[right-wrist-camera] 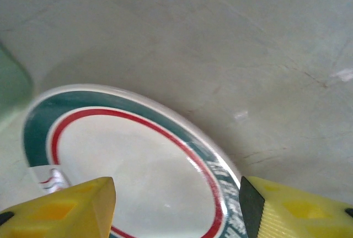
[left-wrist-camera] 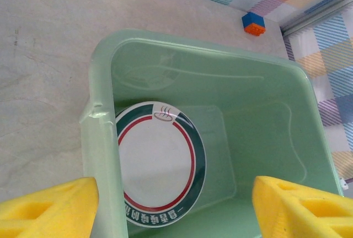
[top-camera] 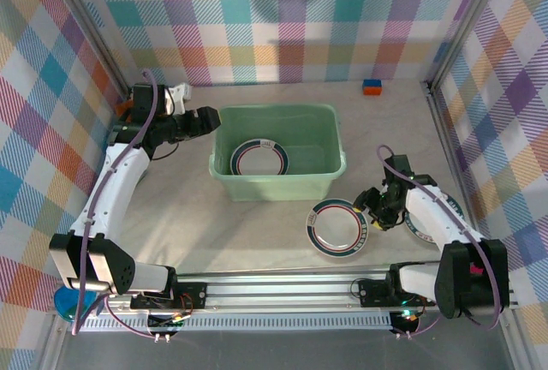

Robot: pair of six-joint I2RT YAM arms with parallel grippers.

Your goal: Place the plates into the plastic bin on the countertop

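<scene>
Nearest, the right gripper (right-wrist-camera: 176, 207) sits low at a green-rimmed plate (top-camera: 338, 228) on the countertop (top-camera: 214, 224). Its fingers stand apart with the plate's edge between them; I cannot tell if they pinch it. The step looks like securing this plate; next, it must clear the rim. Beyond, the mint bin (top-camera: 274, 186) holds a second plate (top-camera: 259, 158). The left gripper (top-camera: 204, 119) hangs wide open, empty, at its left rim.

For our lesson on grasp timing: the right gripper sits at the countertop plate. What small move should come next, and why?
Probably close the right gripper on the rim of the plate: its fingers stand apart on either side of that rim, pinching nothing yet, and the plate lies on the countertop, outside the plastic bin.
</scene>
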